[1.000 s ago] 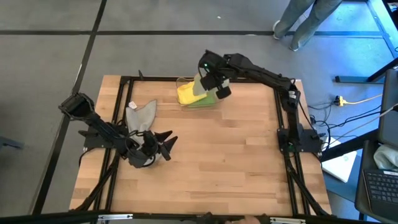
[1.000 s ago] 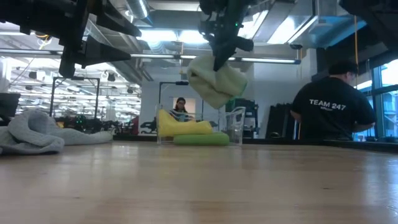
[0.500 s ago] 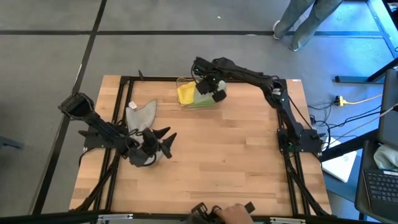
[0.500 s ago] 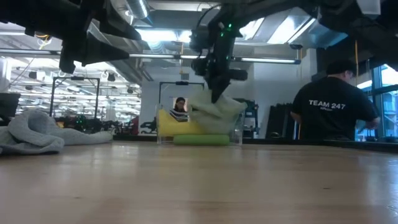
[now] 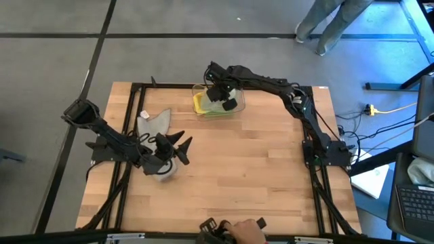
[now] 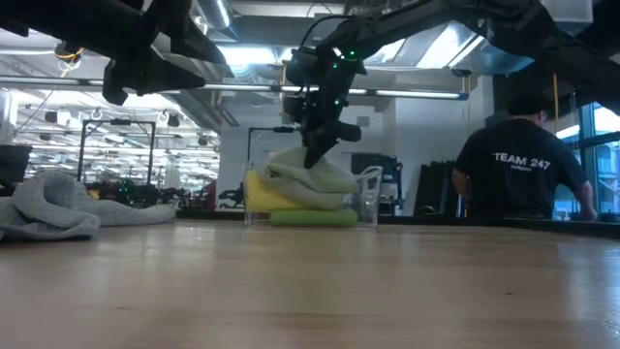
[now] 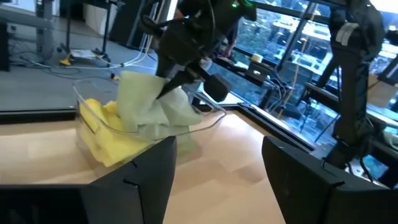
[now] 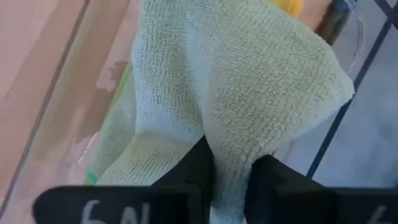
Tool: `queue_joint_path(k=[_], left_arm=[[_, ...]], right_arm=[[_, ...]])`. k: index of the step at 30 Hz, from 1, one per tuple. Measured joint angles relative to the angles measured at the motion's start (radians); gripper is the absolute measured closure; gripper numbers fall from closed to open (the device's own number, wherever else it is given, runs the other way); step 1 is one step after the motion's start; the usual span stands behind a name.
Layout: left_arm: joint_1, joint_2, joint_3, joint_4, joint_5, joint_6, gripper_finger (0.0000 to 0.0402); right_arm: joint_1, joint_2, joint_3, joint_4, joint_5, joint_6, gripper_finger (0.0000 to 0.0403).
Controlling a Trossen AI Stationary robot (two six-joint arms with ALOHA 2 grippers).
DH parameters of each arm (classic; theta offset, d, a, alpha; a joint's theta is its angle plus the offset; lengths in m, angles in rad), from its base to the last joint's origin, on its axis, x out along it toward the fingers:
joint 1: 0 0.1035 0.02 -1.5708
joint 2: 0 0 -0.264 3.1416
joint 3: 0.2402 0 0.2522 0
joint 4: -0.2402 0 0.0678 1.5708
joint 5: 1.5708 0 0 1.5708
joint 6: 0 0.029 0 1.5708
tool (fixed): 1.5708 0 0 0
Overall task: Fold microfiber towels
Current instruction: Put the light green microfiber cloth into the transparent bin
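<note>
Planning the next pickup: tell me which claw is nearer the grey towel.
Left. The left claw hovers open just beside the grey towel at the table's left side. The right claw is far off, at the clear bin, with the sage towel.

Sage towel (image 7: 152,106): pale green, bunched, folded over itself, on top of the pile in the bin at 12 o'clock of the table.
Yellow towel (image 5: 199,104): crumpled, under the sage one, toward the 9 o'clock side.
Bright green towel (image 6: 312,218): flat, lowest in the pile.
Grey towel (image 5: 153,124): rumpled heap, alone on bare wood at 9 o'clock, well apart from the others.
</note>
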Motion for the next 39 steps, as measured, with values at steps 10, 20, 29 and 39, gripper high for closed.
queue_joint_path(k=[10,20,29,39], left_arm=[[-0.024,0.000,0.000,0.005,0.021,0.010,0.0169],[-0.038,0.000,0.000,0.010,0.021,0.009,0.0169],[-0.037,0.000,0.000,0.017,0.020,0.009,0.0169],[-0.037,0.000,0.000,0.028,0.020,0.009,0.0169]], right_arm=[[0.001,0.015,-0.101,0.029,-0.093,0.005,0.0269],[0.019,0.011,-0.114,0.187,0.200,0.121,0.0153],[0.081,0.007,-0.113,0.121,0.118,0.175,0.0083],[0.140,-0.023,-0.113,0.128,0.365,0.167,0.0067]])
